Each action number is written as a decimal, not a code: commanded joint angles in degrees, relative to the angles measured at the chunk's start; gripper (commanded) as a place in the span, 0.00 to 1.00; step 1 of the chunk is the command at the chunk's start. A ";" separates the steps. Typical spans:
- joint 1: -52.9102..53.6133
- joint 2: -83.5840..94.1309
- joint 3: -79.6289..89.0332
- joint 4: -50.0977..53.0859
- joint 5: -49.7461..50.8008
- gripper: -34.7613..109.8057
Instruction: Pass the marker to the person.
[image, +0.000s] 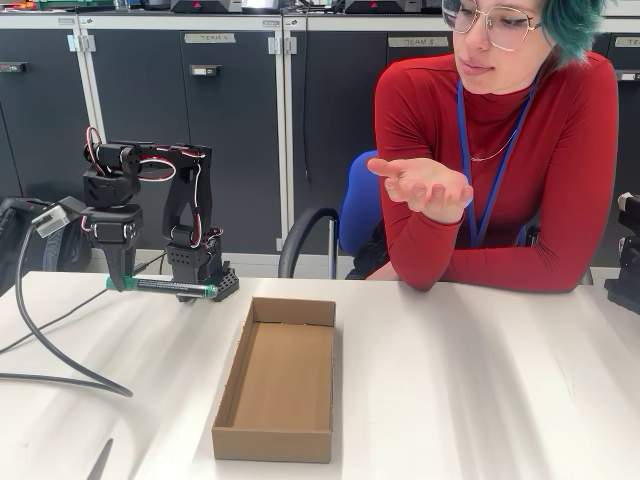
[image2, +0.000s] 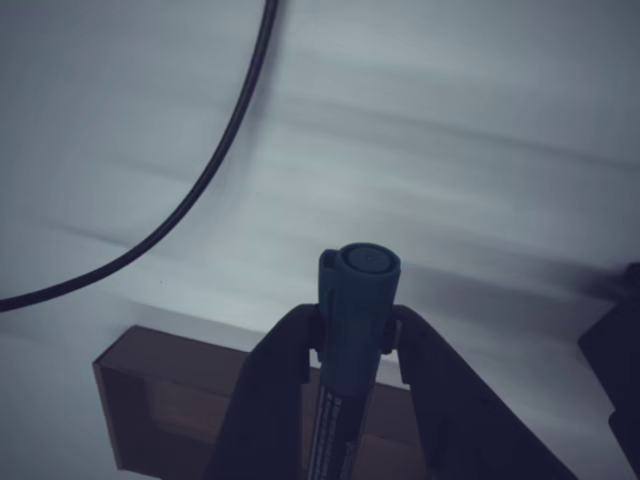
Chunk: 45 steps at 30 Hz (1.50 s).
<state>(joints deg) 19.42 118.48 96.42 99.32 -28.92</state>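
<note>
In the fixed view the marker (image: 165, 287), dark with a white label and green ends, hangs level just above the table at the left, and my black gripper (image: 121, 281) is shut on its left end. In the wrist view the marker (image2: 350, 340) stands between my two dark fingers (image2: 262, 400), green cap pointing away, clamped at the cap's base by my gripper (image2: 352, 330). The person (image: 500, 170) in a red top sits behind the table at the right, one open hand (image: 425, 187) held palm up above the table's far edge.
An open cardboard box (image: 281, 385) lies mid-table to the right of my gripper; it appears as the cardboard box (image2: 150, 410) under my fingers. A black cable (image: 50, 360) loops over the table's left part. A blue chair (image: 345, 215) stands beside the person.
</note>
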 joint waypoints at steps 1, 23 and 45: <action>-0.97 6.33 -2.64 -1.76 -3.87 0.21; -18.19 5.98 -27.25 -10.11 -16.26 0.21; -44.91 -0.97 -21.09 -43.68 -36.74 0.21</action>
<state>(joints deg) -22.06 117.33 75.41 59.59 -63.98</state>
